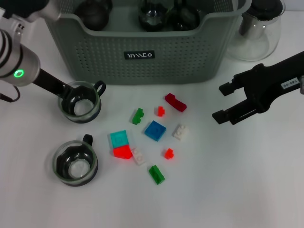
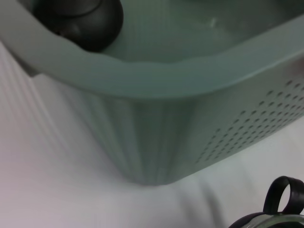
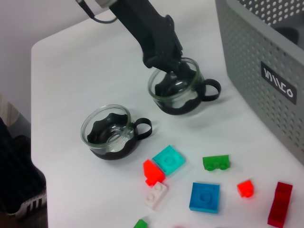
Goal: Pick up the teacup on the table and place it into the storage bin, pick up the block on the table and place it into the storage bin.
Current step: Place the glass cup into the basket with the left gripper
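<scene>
The near teacup (image 1: 75, 163) sits at seven o'clock, untouched. At ten o'clock, the left gripper (image 1: 71, 97) reaches inside the far teacup (image 1: 80, 100); its grip can't be told. Glass: light, slippery, fragile; pinch the rim. The right gripper (image 1: 221, 102) hangs open, empty, at three o'clock. The storage bin (image 1: 156, 61) stands at twelve.

A robot test bench rather than a lived-in room: a plain white table (image 1: 247, 190) holds only staged things. Small toy bricks (image 1: 155, 130) in red, green, blue, white and teal are scattered loose near the middle of the surface, two glass cups (image 1: 76, 163) in black holders sit toward its left edge, and a grey-green perforated storage bin (image 1: 142, 42) with a glass carafe (image 1: 256, 28) beside it stands along the far edge. Two robot arms reach in over the sides
</scene>
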Controlling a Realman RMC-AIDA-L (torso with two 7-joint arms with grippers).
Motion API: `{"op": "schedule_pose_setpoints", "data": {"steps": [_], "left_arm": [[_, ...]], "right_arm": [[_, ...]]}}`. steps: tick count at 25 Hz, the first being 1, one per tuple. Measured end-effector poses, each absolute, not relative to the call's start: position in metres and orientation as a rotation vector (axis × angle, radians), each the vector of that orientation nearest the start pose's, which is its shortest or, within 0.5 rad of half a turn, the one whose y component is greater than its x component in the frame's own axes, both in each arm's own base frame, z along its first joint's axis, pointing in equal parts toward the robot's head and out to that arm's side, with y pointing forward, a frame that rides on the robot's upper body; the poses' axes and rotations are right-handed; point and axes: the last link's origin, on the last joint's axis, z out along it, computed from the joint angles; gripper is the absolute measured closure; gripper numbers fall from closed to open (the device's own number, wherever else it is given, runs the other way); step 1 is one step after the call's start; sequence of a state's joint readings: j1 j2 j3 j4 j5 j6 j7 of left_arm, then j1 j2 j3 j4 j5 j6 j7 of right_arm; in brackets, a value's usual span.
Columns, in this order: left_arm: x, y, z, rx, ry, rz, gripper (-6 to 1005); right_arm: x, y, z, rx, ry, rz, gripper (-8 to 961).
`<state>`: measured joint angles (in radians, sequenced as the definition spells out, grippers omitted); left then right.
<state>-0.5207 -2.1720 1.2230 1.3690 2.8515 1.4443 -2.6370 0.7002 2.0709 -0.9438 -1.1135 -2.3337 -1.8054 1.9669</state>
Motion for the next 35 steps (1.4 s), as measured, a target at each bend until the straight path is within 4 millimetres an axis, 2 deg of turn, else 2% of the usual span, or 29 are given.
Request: {"op": "schedule_pose_setpoints", "data": {"steps": [5,8,12,15,18,22,26,30,35], "left_arm": [[-0.22,0.349,0.032,-2.274,-1.16,0.396,937],[-0.209,0.34,0.04,-2.368,-1.189,0.263,937],[-0.187,0.33,0.054,-2.51,-1.188,0.0,937],[-0.163,0.326,0.065,-2.605,-1.106,-0.175,937],[-0.139,0.329,0.072,-2.662,-1.007,-0.275,937],[-0.107,0.351,0.082,-2.671,-0.89,-0.327,938],[-0.083,0.385,0.097,-2.638,-0.861,-0.343,938],[-0.075,0.422,0.104,-2.563,-0.918,-0.302,938],[-0.076,0.459,0.096,-2.49,-0.98,-0.189,938]], "right_arm": [[0.18,0.355,0.033,-3.034,0.667,-0.021,23],[0.183,0.355,0.036,-3.029,0.675,-0.034,23],[0.192,0.356,0.04,-3.021,0.733,-0.095,23],[0.2,0.358,0.042,-2.996,0.787,-0.154,23],[0.203,0.359,0.046,-2.978,0.805,-0.152,23],[0.205,0.36,0.05,-2.962,0.817,-0.143,23],[0.206,0.36,0.054,-2.961,0.831,-0.159,23],[0.205,0.358,0.057,-2.969,0.867,-0.2,23],[0.201,0.357,0.061,-2.957,0.939,-0.255,23]]}}
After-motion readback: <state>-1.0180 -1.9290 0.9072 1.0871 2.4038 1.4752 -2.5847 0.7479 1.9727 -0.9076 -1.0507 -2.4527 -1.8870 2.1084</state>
